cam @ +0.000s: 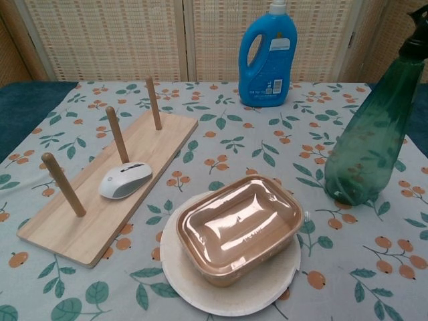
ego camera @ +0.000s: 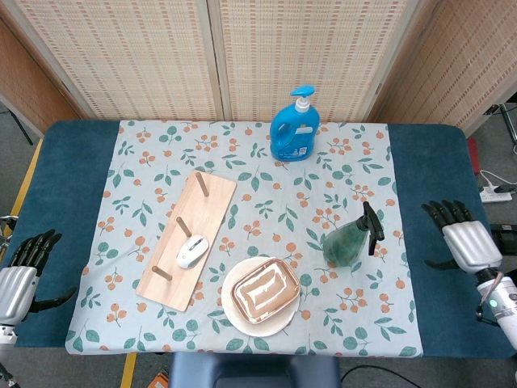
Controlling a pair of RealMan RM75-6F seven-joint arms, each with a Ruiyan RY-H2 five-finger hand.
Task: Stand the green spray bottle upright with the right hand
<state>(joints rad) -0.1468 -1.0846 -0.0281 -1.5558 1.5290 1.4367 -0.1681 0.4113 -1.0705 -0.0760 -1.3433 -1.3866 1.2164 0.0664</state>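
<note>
The green spray bottle (ego camera: 349,240) stands upright on the floral cloth, right of centre, its black trigger head on top; the chest view shows the green spray bottle (cam: 370,136) at the right edge, free of any hand. My right hand (ego camera: 462,242) hovers over the blue table edge well to the right of the bottle, fingers spread, holding nothing. At the far left my left hand (ego camera: 20,275) hovers over the blue table edge, fingers apart and empty. Neither hand appears in the chest view.
A blue detergent bottle (ego camera: 295,127) stands at the back centre. A wooden peg board (ego camera: 187,238) with a white mouse (ego camera: 192,250) lies left of centre. A brown lidded container on a paper plate (ego camera: 260,296) sits near the front, left of the spray bottle.
</note>
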